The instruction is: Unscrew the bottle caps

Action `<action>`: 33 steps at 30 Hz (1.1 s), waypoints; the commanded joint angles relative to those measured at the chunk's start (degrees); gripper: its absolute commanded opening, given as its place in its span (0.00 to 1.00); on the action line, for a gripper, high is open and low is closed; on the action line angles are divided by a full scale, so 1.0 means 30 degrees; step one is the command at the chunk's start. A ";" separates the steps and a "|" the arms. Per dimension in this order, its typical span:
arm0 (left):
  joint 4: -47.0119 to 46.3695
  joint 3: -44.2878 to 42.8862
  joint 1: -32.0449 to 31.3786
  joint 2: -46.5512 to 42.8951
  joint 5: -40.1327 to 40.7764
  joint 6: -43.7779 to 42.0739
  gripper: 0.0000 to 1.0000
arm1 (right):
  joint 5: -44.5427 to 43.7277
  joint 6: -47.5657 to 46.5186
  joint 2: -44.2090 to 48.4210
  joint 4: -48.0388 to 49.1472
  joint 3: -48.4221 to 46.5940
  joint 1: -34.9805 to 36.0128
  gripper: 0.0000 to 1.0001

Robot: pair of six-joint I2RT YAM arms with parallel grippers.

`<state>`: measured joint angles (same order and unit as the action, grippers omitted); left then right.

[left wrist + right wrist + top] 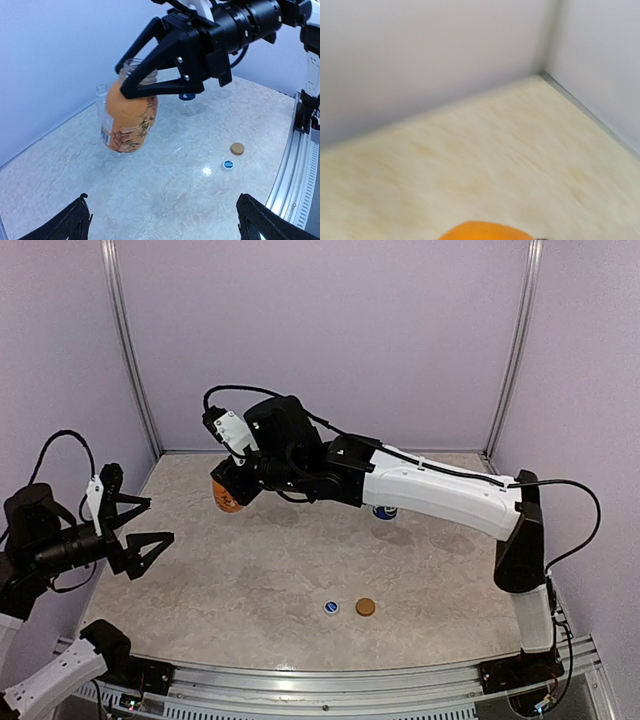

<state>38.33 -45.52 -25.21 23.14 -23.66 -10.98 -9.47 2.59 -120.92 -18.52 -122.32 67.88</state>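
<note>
The short orange bottle (129, 120) has an open, capless mouth and leans tilted, its base well above the table. My right gripper (121, 80) reaches across from the right and is shut on its neck and shoulder; it shows at back left in the top view (232, 486), with the orange bottle (227, 500) under it. The right wrist view shows only a sliver of orange (485, 231). A clear bottle (101, 107) stands just behind the orange one. A bottle with a blue cap (187, 98) is mostly hidden behind the right arm (384, 511). My left gripper (165, 225) is open and empty, at the left (140, 528).
Two loose caps lie near the table's front middle: a blue one (331, 607) and a brown one (365, 607), also in the left wrist view (228, 164) (237, 148). The right arm's white link (440, 495) spans the back of the table. Walls close the back and sides.
</note>
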 commanded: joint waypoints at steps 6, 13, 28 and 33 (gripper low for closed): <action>-0.4092 0.3930 0.4209 -0.2674 0.3698 0.6842 0.99 | -0.1632 0.0141 -0.4832 -0.4740 -0.2753 -0.1564 0.00; -0.3665 0.4758 0.5177 -0.3303 0.3955 0.9218 0.99 | -0.1426 0.1279 -0.7026 -0.6044 -0.4527 -0.2434 0.00; -0.4641 0.5695 0.5794 -0.3720 0.2946 1.0302 0.99 | 0.1077 0.3158 -0.5957 -0.3394 -0.0362 -0.3107 0.00; -0.4860 0.5845 0.5826 -0.3688 0.2494 1.0326 0.99 | 0.1003 0.3124 -0.5717 -0.3633 -0.0371 -0.3114 0.42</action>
<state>25.28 -28.99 -8.27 12.38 -14.57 19.44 -6.63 11.46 -139.65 -27.09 -125.03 58.81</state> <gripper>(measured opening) 0.988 0.390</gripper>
